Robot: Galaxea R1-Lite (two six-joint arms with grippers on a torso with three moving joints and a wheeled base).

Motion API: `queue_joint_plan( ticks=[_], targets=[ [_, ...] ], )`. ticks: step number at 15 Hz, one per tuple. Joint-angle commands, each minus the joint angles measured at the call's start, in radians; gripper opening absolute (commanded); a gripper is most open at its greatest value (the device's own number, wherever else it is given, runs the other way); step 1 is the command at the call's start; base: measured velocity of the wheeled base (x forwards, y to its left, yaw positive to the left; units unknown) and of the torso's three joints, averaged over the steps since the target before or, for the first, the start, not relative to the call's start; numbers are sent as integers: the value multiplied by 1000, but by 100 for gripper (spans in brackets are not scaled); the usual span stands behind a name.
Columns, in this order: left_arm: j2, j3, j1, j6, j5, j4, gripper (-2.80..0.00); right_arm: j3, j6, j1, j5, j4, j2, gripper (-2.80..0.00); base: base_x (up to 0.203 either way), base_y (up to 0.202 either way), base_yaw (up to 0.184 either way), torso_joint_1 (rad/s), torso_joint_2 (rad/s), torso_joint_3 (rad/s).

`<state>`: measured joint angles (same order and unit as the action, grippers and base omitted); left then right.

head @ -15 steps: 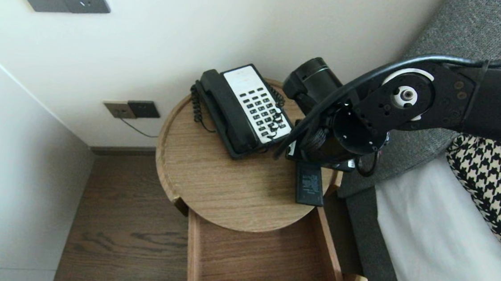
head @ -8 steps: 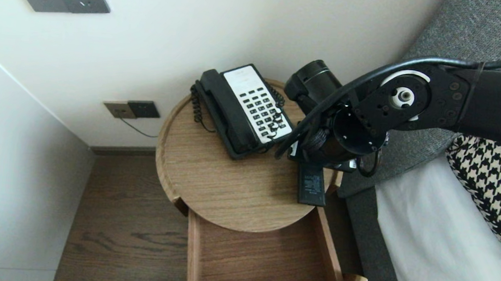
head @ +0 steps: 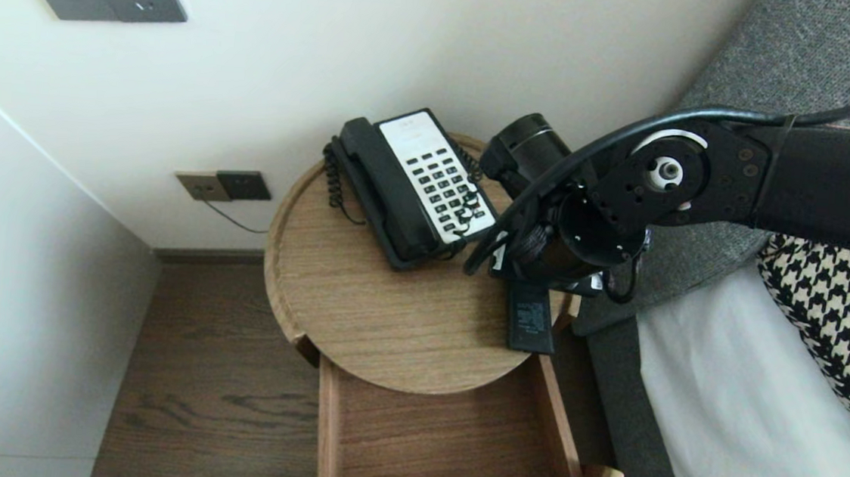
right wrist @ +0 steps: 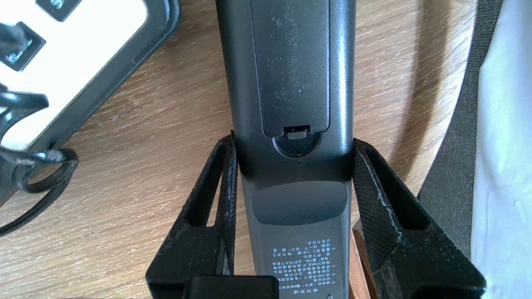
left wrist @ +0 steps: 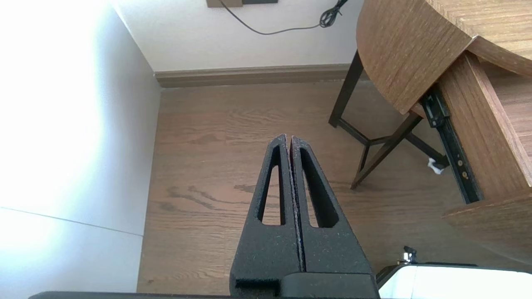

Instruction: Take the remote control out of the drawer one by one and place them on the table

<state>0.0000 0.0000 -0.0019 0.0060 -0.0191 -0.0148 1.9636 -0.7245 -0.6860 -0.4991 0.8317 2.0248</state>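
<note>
A black remote control (head: 531, 319) lies back-side up at the right edge of the round wooden bedside table (head: 381, 318), its printed end reaching past the rim. My right gripper (right wrist: 294, 141) is shut on the remote control (right wrist: 293, 74), one finger pressed against each long side. In the head view the right wrist hides the fingers. Whether the remote rests on the wood or hangs just above it I cannot tell. My left gripper (left wrist: 288, 138) is shut with nothing in it, parked low over the wooden floor beside the table.
A black-and-white desk telephone (head: 414, 184) with a coiled cord sits at the back of the table, close to the remote. An open drawer (head: 439, 444) juts out below the tabletop. A bed (head: 744, 430) with a houndstooth pillow lies to the right, and wall sockets are behind.
The right arm has shifted slightly, and the remote's near end has slid a little toward the table's right rim. The left arm has not moved.
</note>
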Motion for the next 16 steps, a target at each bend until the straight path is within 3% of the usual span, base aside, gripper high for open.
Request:
queue_joint_plan(
  ticks=[1,7,8,16],
  targets=[
    [0,0,0,0,-1,-1,-280,0,-4,0,-2,4,12,-280,0,0,0,0,0,0],
    [0,0,0,0,-1,-1,-280,0,-4,-1,-2,7,17,-280,0,0,0,0,0,0],
    [0,0,-1,0,-1,-1,-280,0,-3,-1,-2,7,15,0,0,0,0,0,0,0],
    [0,0,-1,0,-1,-1,-280,1,15,-1,-7,18,-61,0,0,0,0,0,0,0]
  ],
)
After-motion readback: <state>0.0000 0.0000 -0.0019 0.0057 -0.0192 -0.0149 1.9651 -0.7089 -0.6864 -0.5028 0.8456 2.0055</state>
